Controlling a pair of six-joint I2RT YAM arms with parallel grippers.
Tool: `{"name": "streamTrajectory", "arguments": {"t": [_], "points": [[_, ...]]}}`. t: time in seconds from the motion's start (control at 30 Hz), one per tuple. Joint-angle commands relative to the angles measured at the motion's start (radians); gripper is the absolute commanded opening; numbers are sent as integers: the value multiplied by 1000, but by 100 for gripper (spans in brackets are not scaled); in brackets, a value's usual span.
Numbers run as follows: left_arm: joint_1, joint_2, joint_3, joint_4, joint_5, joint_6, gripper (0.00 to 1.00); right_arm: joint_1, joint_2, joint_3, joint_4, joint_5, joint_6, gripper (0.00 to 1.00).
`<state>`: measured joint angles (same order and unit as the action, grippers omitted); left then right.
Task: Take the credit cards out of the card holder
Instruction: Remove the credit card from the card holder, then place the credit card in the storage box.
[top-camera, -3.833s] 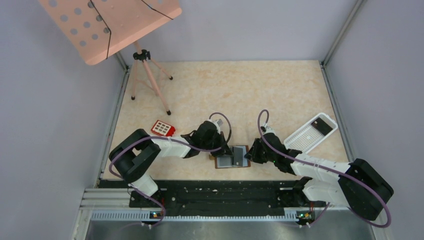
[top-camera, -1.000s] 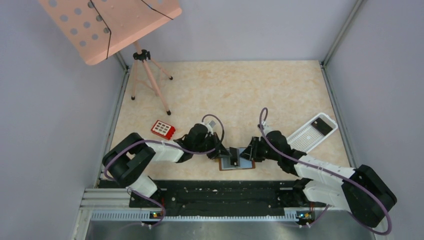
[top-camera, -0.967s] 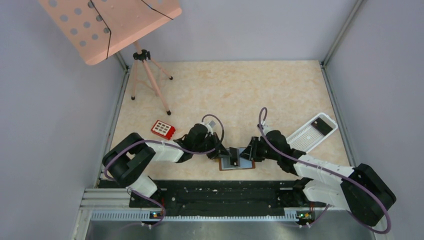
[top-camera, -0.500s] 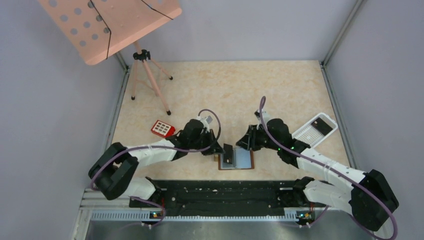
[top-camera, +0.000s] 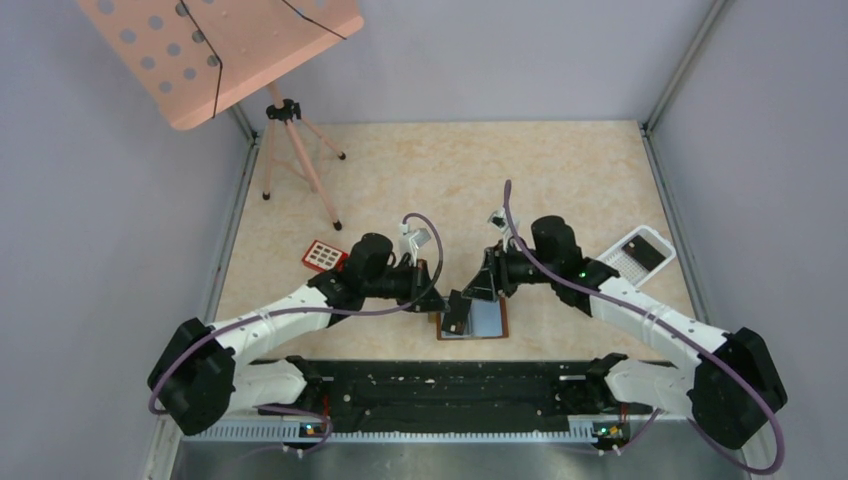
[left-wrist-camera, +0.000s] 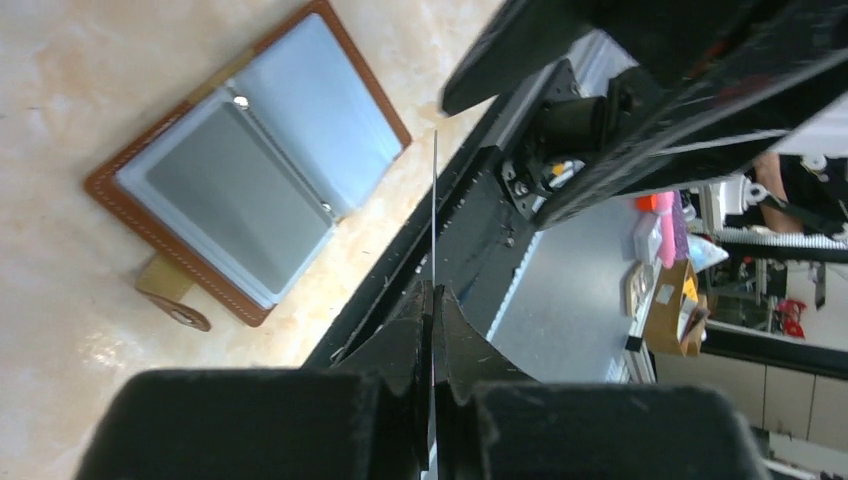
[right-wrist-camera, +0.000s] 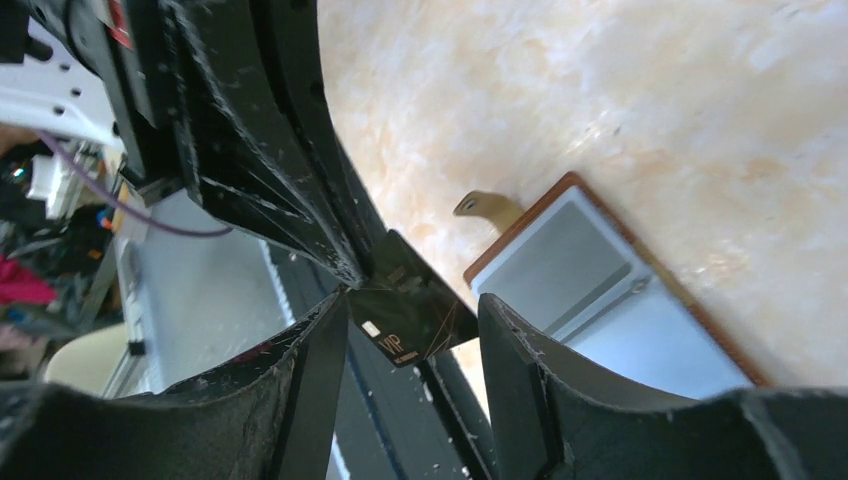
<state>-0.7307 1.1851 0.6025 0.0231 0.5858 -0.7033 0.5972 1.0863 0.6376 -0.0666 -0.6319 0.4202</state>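
The card holder (top-camera: 488, 320) lies open on the table, brown outside and blue-grey inside, its tab (left-wrist-camera: 170, 290) sticking out; it also shows below in the right wrist view (right-wrist-camera: 590, 290). My left gripper (top-camera: 440, 300) (left-wrist-camera: 433, 290) is shut on a black credit card (top-camera: 457, 315), which hangs above the holder's left edge. That card (left-wrist-camera: 434, 200) appears edge-on as a thin line in the left wrist view. My right gripper (top-camera: 478, 285) (right-wrist-camera: 413, 300) is open, and the black card (right-wrist-camera: 410, 310) marked VIP sits in the gap between its fingers without touching them.
A white perforated tray (top-camera: 622, 258) at the right holds another black card (top-camera: 643, 250); my right arm passes over its near end. A red keypad block (top-camera: 325, 255) lies left of my left arm. A pink music stand (top-camera: 215, 50) on a tripod stands at the back left.
My left gripper has lifted the black card up off the open holder. My right gripper has opened, let go of the card and risen above the holder.
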Motion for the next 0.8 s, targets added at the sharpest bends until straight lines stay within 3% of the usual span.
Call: {"name": "streamTrajectory", "arguments": {"t": [0.0,0.1,0.23,0.6,0.77], "points": [[2,-45,9,23,104,45,0,-10,50,25,55,-186,-25,52],[1,-45,11,52,145,42,0,-10,63,7,123,-238,-3,51],[2,-39,19,59,165,41,0,-10,65,-10,172,-278,21,43],[2,-21,30,84,182,36,0,-10,89,-29,137,-312,-6,38],[2,-12,30,85,180,37,0,-10,79,-37,144,-291,2,14]]}}
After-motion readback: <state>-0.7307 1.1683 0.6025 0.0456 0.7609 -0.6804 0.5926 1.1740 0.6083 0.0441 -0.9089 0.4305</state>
